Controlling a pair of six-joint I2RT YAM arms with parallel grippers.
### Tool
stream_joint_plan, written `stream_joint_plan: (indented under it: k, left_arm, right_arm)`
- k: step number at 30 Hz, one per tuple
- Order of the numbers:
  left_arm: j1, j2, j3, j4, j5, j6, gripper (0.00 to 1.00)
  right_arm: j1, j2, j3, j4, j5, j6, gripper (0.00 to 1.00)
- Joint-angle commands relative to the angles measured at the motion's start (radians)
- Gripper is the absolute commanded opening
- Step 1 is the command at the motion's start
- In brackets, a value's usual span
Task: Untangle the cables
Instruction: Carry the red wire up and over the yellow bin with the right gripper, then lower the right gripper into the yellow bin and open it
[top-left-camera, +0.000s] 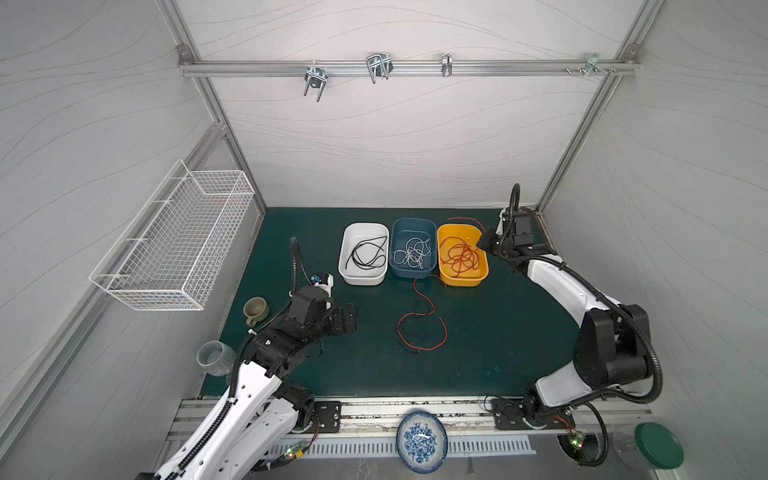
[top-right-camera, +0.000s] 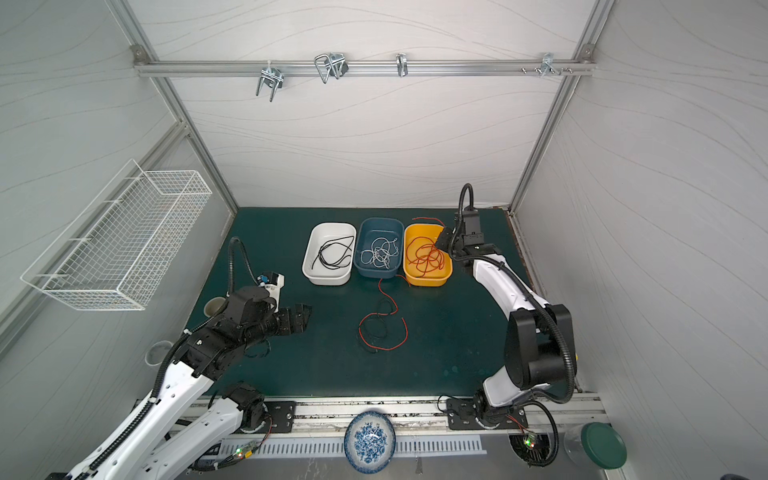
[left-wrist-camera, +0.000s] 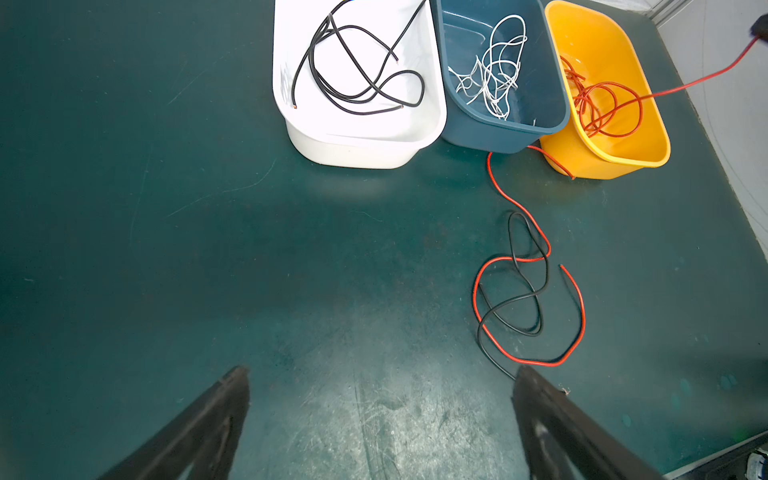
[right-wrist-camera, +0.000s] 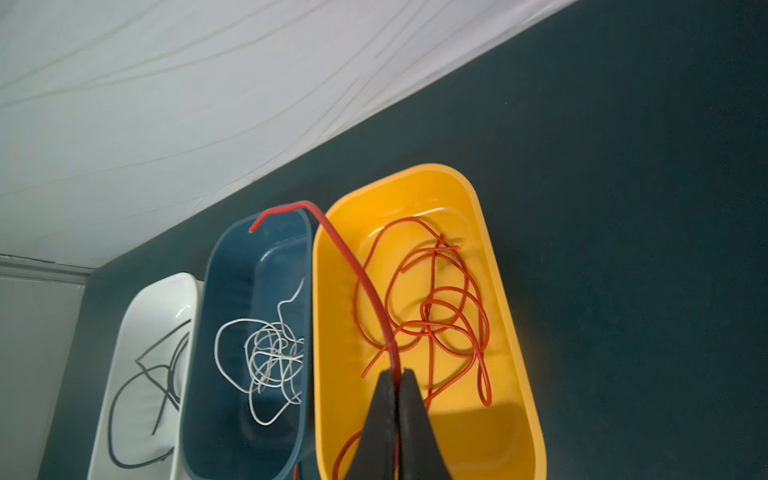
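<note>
1. The right gripper is clamped on a red cable over the yellow tray, which holds more red cables.
2. The left gripper hovers with its jaws wide apart, near a loose red cable that is crossed with a black cable on the mat.
3. Beside the yellow tray, the blue tray holds white cables and the white tray holds black cables.
4. A mug and a clear cup flank the left arm.
5. The mat is dark green, the walls are white, and a wire basket hangs on the left.
</note>
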Motion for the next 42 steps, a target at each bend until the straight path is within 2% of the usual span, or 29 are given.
stream_joint_plan:
  k: [1,19,34,42]
  left_arm:
    - [-0.005,0.002,0.007,0.038,0.009,0.01,1.0]
    - [-0.005,0.009,0.005,0.041,0.018,0.01,1.0]
    - [-0.005,0.015,0.005,0.043,0.022,0.011,1.0]
    - [-0.005,0.015,0.005,0.045,0.023,0.011,1.0]
  right_arm:
    - [-0.005,0.03,-0.025,0.042,0.009,0.021,0.0]
    - [-0.007,0.195,-0.024,0.016,0.011,0.004,0.0]
    - [-0.007,0.342,0.095,-0.036,-0.024,-0.036,0.0]
    - [-0.008,0.299,0.094,-0.049,-0.023,-0.044,0.0]
